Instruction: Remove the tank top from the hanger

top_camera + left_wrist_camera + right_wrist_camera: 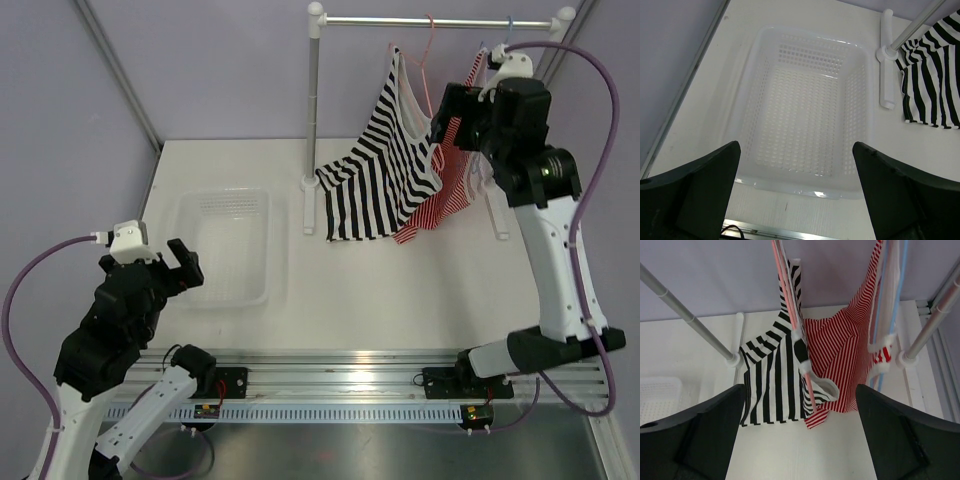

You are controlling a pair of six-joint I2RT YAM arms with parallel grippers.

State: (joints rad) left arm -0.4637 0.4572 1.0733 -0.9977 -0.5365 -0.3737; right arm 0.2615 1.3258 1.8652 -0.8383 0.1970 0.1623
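1. Tank top (pixel 385 170): bold black and white stripes, sleeveless, with white binding along the strap and armhole edges. Upper right of centre in the top view.
2. It is on the hanger (pixel 428 45), a thin pink wire one, hooked over the rail (pixel 400 22) at the top of the frame. The body drapes down and left toward the rack post (pixel 313 100), hem loose and wavy above the table (pixel 400 300).
3. Right wrist view: tank top (pixel 772 375) sits centre-left, its striped side spread out to view. The pink hanger (pixel 782 280) wires run down inside the strap, and the white armhole edge loops low at centre.
4. A red-and-white thin-striped top (pixel 440 205) hangs just right of it on a pale blue hanger (pixel 897 290), overlapping the striped one at the lower edge.
5. Right gripper (pixel 800 390): jaws spread wide, nothing between them, raised and facing both garments. In the top view, right gripper (pixel 448 108) is at the tank top's right edge; contact with the fabric is hard to judge from there.
6. Left gripper (pixel 796 147): jaws wide apart, holding nothing, over the near end of the white perforated basket (pixel 805 37).
7. Top view: left gripper (pixel 185 262) is at lower left, beside the basket (pixel 195 215), well apart from the rack.
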